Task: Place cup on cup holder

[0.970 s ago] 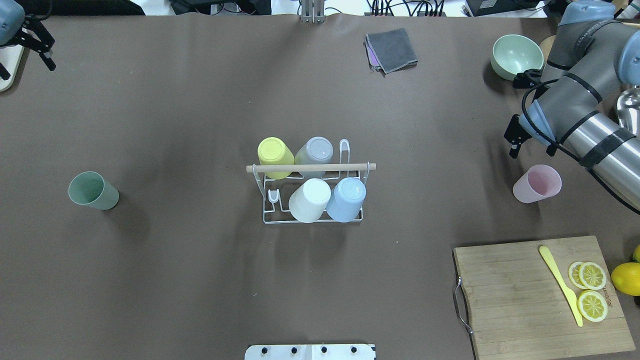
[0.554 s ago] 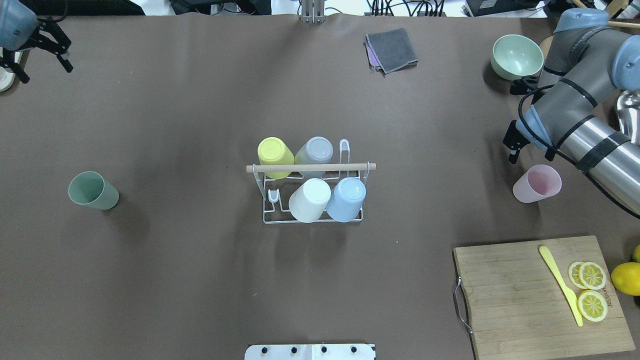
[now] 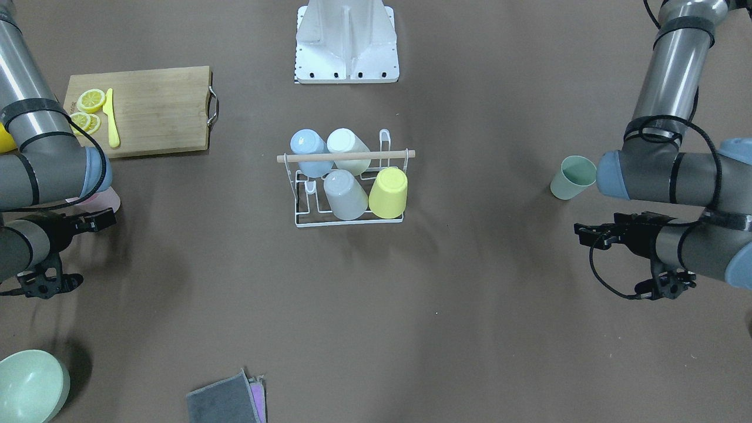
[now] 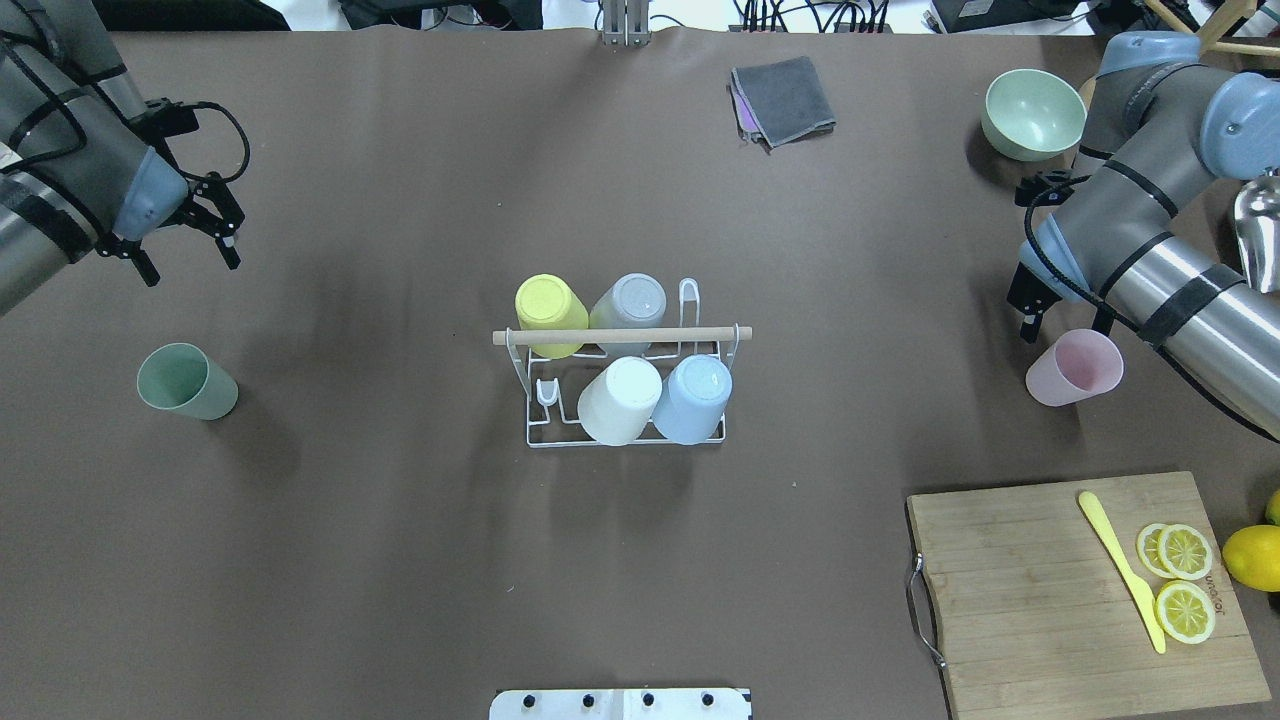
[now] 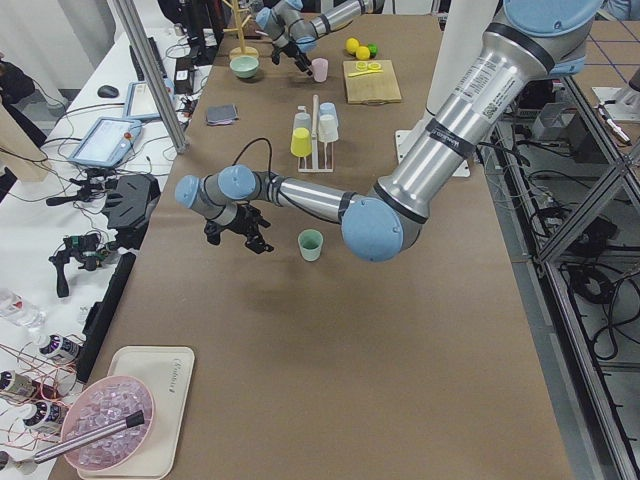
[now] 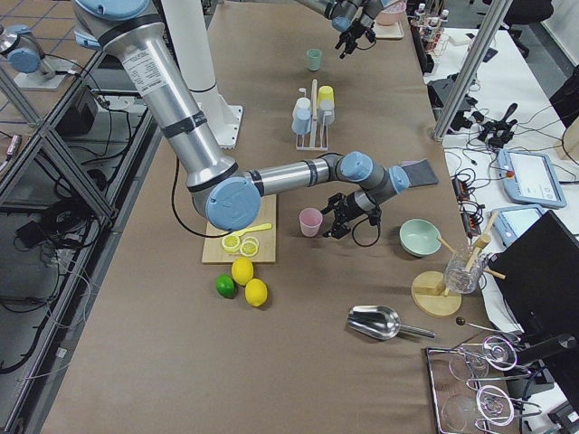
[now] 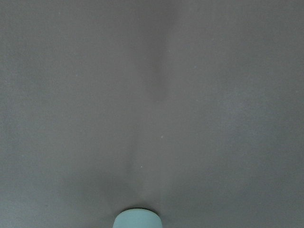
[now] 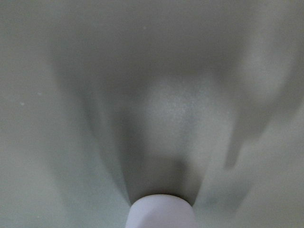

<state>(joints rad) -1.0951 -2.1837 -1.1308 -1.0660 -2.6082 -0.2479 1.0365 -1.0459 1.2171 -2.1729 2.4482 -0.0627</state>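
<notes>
cup holder [image 4: 532, 400]: white wire, wooden rod | cups [image 4: 621, 400]: matt plastic | cutting board [image 4: 1030, 590]: wood

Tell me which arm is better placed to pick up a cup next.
Right, probably. The right gripper hangs open close beside the rim of the pink cup, while the left gripper, also open, is visibly farther from the green cup. Both cups stand upright outside the cup holder.

Type: robotics lab. Evidence: left arm [image 4: 50, 190] & right arm [image 4: 1180, 270], both industrial, over a table w/ brown cover [image 4: 400, 560]. Aluminium frame post [image 5: 150, 75] and control tablet [image 5: 103, 142] on side bench. Cable bundles [image 4: 800, 15] along far edge.
</notes>
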